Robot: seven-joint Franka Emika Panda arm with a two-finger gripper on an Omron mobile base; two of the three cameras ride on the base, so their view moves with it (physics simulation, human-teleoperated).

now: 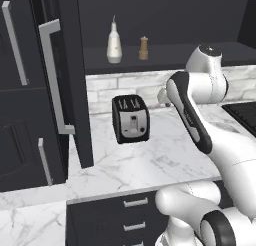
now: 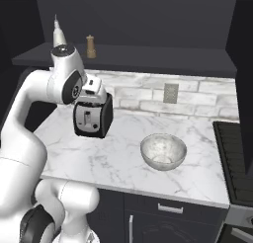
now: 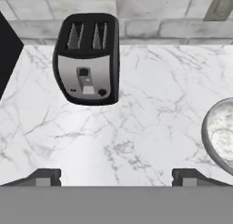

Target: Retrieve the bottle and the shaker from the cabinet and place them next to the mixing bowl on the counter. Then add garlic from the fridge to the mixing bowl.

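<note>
Claw (image 3: pixel 116 175) wide apart, nothing btwn the tips, hanging over the counter (image 3: pixel 136 127) at bottom of the hand view. Toaster (image 3: pixel 87 58) upper left there, mixing bowl (image 3: pixel 219 134) cut off at right edge. Bottle (image 1: pixel 114 43) & shaker (image 1: pixel 144 48) upright near each other, top centre of left base view, on the open cabinet (image 1: pixel 165 57) shelf.
</note>
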